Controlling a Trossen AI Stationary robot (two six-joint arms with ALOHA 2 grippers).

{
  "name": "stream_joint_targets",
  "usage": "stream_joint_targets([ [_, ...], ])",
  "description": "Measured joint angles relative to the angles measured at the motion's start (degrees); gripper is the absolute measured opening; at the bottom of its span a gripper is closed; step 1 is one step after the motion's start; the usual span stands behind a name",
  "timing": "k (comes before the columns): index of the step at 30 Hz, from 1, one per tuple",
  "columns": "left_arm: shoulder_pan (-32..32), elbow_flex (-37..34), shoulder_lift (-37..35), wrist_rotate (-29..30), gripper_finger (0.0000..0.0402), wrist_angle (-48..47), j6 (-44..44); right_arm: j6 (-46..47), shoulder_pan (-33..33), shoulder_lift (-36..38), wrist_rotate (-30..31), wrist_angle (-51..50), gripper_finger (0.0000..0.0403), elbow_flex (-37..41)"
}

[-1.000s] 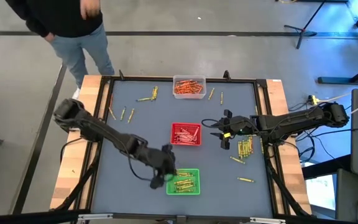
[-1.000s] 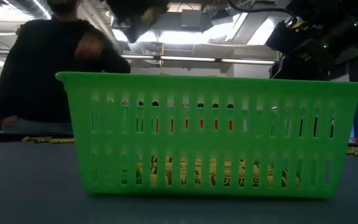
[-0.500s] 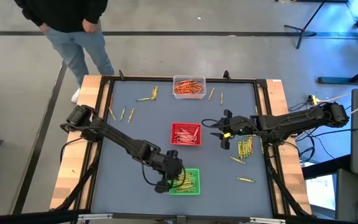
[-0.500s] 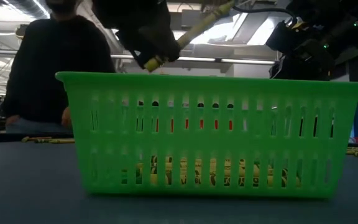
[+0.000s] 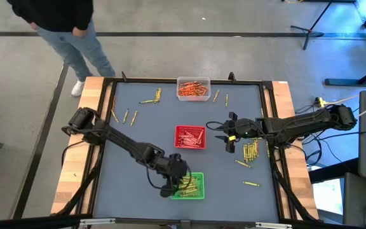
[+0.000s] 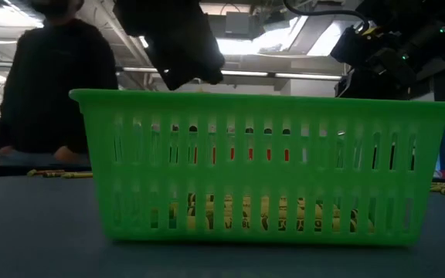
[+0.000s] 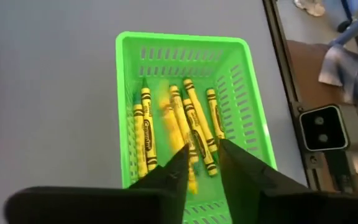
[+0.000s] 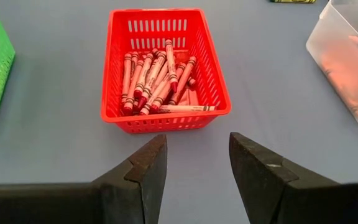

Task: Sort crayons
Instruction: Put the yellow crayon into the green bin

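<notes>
Yellow crayon just let go over the green tray.

Left gripper (image 7: 202, 163) above green tray (image 7: 248, 118), jaws now slightly parted, empty; dropped yellow crayon (image 7: 166, 118) landing among others. Right gripper (image 8: 197, 163) spread, idle facing red tray (image 8: 210, 68). More yellow crayons (image 5: 251, 150) still loose.

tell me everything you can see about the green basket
The green basket is a small rectangular tray of bright plastic with slotted walls and floor, standing upright on the grey table, nearest the front edge. Yellow crayons lie loose inside. The left gripper hovers above its rim, fingers slightly apart, holding nothing.
</notes>
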State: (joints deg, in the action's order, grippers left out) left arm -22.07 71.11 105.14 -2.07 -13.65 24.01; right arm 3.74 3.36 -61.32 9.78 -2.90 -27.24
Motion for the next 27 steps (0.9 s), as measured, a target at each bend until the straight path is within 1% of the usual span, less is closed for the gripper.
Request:
stream_joint_targets([
  [3,0.9,0.0,-0.2,-2.9,0.0102,-0.4,1.2,0.3,0.0,0.0,0.0,0.0,0.0170,0.0],
  [5,2.1,0.0,-1.1,-5.7,0.0113,-1.6,1.4,0.3,0.0,0.0,0.0,0.0,0.0170,0.0],
  [6,2.6,0.0,-2.0,-6.0,0.0115,-2.5,1.9,0.3,0.0,0.0,0.0,0.0,0.0170,0.0],
  [8,3.2,0.0,-4.2,-3.1,0.0115,-5.2,2.9,0.3,0.0,0.0,0.0,0.0,0.0170,0.0],
  [13,4.9,0.0,-11.1,8.4,0.0113,-14.3,2.9,0.4,0.0,0.0,0.0,-0.1,0.0170,0.0],
  [16,6.9,0.0,-15.4,16.5,0.0113,-20.7,3.8,0.4,0.0,0.0,0.0,0.0,0.0170,0.0],
  [18,8.7,0.0,-17.8,20.3,0.0113,-25.0,4.6,0.4,0.0,0.0,0.0,0.0,0.0170,0.0],
  [21,11.8,0.0,-20.8,24.6,0.0113,-32.4,7.1,0.4,0.0,0.0,0.0,0.2,0.0170,0.0],
  [23,14.3,0.0,-21.9,26.3,0.0113,-37.3,9.0,0.4,0.0,0.0,0.0,0.2,0.0170,0.0],
  [27,19.5,0.0,-22.5,26.5,0.0113,-44.5,11.4,0.4,0.0,0.0,0.0,0.1,0.0170,0.0],
])
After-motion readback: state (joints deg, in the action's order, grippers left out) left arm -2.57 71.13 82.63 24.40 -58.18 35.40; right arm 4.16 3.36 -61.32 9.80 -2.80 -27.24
